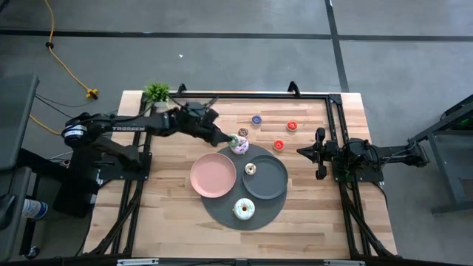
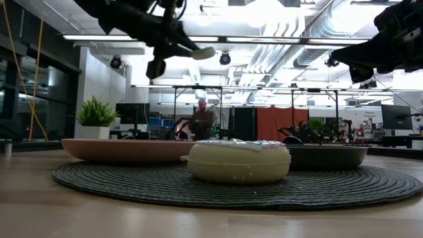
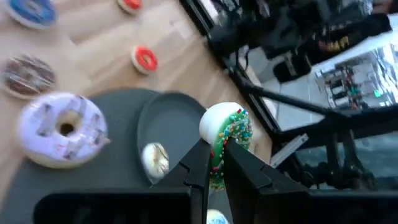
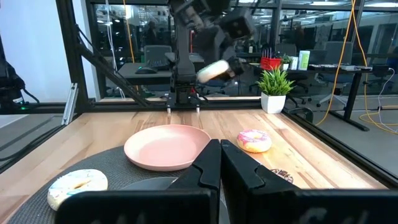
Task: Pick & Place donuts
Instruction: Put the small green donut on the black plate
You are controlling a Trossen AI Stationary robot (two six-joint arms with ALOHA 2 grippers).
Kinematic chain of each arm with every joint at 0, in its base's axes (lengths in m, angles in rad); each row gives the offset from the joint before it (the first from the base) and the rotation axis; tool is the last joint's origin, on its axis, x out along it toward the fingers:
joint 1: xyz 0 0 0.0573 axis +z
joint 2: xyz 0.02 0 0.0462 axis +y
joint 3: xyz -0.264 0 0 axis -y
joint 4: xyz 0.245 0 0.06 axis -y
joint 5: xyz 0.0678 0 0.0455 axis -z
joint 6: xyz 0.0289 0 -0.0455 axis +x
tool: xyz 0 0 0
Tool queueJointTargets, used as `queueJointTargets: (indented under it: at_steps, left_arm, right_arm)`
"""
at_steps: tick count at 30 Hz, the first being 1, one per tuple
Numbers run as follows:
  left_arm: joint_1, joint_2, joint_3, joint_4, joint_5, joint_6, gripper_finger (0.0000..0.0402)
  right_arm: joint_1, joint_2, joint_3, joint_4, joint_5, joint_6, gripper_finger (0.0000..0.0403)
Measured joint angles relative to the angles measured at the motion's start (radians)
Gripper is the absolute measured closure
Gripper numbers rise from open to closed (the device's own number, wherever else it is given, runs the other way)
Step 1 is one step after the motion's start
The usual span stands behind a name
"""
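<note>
My left gripper [image 3: 214,149] hangs above the mat's far edge, shut on a small donut with green sprinkled icing [image 3: 227,130]; this donut [image 4: 214,70] also shows in the right wrist view. Just below it a larger light-purple-iced donut [image 1: 239,145] rests flat at the edge of the mat [image 1: 222,214]. A white-iced donut [image 1: 244,209] lies on the mat's near part. One tiny pale donut [image 1: 250,169] lies in the grey plate [image 1: 270,185]. Brown [image 1: 243,132], blue [image 1: 256,120] and two red [image 1: 278,145] tiny donuts lie on the wood. My right gripper [image 4: 221,163] waits shut at the table's right. My left gripper pinches the green-iced donut between its two fingers: one finger on the white underside [image 3: 210,134], the other on the iced face [image 3: 239,138]. The fingers slant down from the table's left. The donut stands on edge in the hold, lifted clear of the table.
A pink plate [image 1: 213,176] sits on the mat's left part beside the grey plate. A potted plant [image 1: 156,92] stands at the far left corner. Black frame rails [image 1: 336,125] run along the far and right edges.
</note>
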Motion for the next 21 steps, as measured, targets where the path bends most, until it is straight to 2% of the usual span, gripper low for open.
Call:
queueJointTargets:
  at_steps: [6,12,18,21]
  left_arm:
    - [-0.1,0.093,-0.001,0.043,-0.052,-0.042,0.0369]
    - [-0.182,0.217,-0.001,0.164,-0.049,-0.062,0.0369]
    - [-0.238,0.316,0.0,0.266,-0.053,-0.106,0.0369]
    - [-0.251,0.36,0.025,0.262,-0.068,-0.125,0.0369]
  right_arm:
    - [0.0,0.0,0.0,0.0,0.0,0.0,0.0402]
    - [0.0,0.0,0.0,0.001,0.0,0.0,0.0402]
    - [0.0,0.0,0.0,0.0,0.0,0.0,0.0402]
    - [0.0,0.0,0.0,0.0,0.0,0.0,0.0402]
